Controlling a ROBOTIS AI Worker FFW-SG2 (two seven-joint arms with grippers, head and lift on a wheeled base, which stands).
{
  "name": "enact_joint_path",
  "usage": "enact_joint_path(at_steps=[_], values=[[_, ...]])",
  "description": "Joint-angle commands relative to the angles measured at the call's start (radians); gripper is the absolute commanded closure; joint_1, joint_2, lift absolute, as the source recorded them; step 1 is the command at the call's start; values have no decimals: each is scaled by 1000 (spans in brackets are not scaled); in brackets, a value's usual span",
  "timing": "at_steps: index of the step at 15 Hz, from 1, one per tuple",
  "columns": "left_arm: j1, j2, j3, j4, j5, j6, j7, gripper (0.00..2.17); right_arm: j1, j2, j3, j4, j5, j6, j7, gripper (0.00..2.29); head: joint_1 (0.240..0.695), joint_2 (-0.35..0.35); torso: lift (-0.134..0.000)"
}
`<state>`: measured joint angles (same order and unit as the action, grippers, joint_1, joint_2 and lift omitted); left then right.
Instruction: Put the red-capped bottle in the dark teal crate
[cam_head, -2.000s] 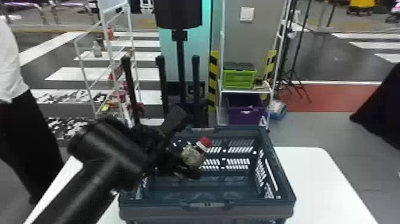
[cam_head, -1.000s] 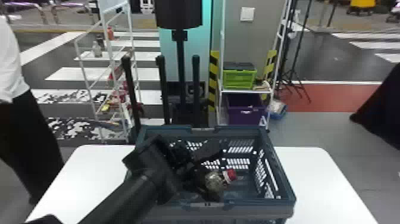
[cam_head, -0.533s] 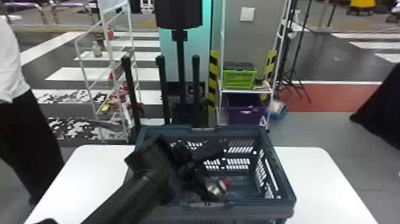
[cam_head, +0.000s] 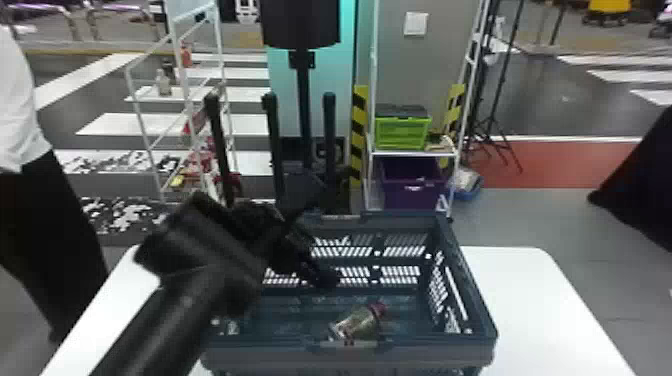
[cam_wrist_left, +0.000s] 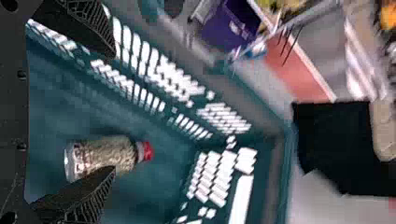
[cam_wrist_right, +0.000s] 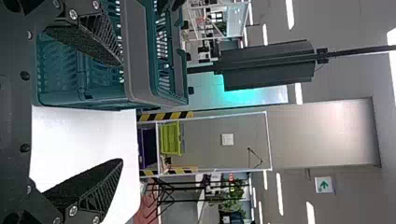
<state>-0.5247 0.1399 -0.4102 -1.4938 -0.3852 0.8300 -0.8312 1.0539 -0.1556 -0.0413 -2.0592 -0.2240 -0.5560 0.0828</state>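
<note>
Behind the white table (cam_head: 540, 285): green bin (cam_head: 402, 134) above purple bin (cam_head: 412, 187), both on a white rack (cam_head: 410, 154). On the tabletop, dark teal crate (cam_head: 350, 356). Inside, red-capped bottle (cam_head: 357, 324), lying on its side on the crate floor near the robot's side, cap towards the right wall. Over the crate, left gripper (cam_head: 322, 237) with fingers spread wide, holding nothing. In the right wrist view, right gripper (cam_wrist_right: 122, 112), also wide apart and empty.
</note>
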Motion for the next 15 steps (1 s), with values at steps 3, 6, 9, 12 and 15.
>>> enact_joint_path(at_steps=[3, 6, 9, 12, 15], values=[[272, 32, 297, -405, 207, 53, 136, 22, -2, -1, -2, -4, 0, 0, 0, 154, 499, 0, 0], [585, 13, 464, -718, 313, 50, 366, 22, -5, -4, -2, -6, 2, 3, 0, 151, 499, 0, 0], [845, -10, 505, -901, 350, 7, 598, 22, -8, -10, -2, -6, -2, 6, 0, 151, 499, 0, 0], [1082, -52, 498, -862, 362, -343, 742, 22, -11, -16, 0, -6, -8, 6, 0, 151, 499, 0, 0], [1259, -83, 444, -714, 370, -843, 816, 22, -11, -25, 0, -7, -9, 9, 0, 151, 499, 0, 0]])
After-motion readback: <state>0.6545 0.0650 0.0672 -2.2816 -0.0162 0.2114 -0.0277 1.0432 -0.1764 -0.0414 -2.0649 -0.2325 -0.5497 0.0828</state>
